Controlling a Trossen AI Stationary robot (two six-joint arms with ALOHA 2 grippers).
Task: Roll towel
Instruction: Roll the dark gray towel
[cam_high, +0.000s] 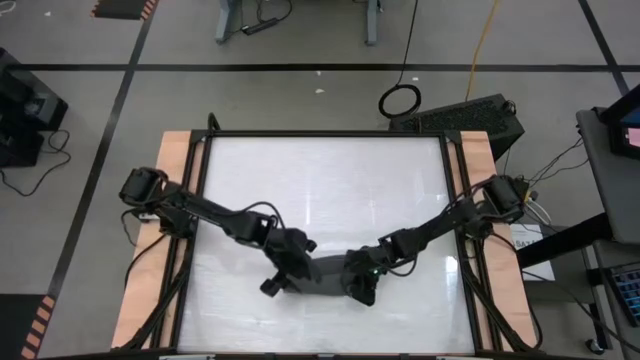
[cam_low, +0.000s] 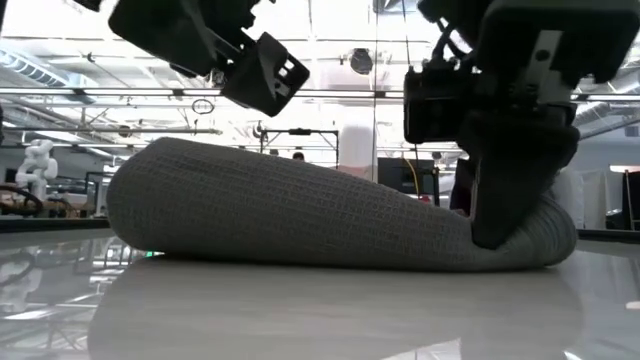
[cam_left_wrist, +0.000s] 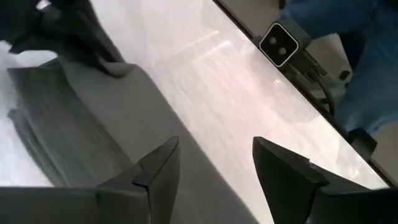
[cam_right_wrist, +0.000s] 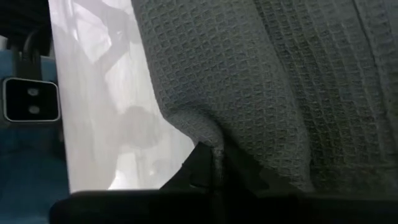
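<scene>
The towel (cam_high: 322, 278), dark charcoal grey with a waffle weave, lay as a rolled bundle on the near middle of the white counter (cam_high: 320, 180), thick at one end and tapering toward the other in the low view. The left tool (cam_left_wrist: 211, 165) hung just above its left end with fingers spread and empty. The right tool (cam_low: 500, 215) was clamped on the towel's right end, pinching a fold.

No text, label, brand, number or sign can be read in any of the views, neither on the arms and table nor in the room behind.
</scene>
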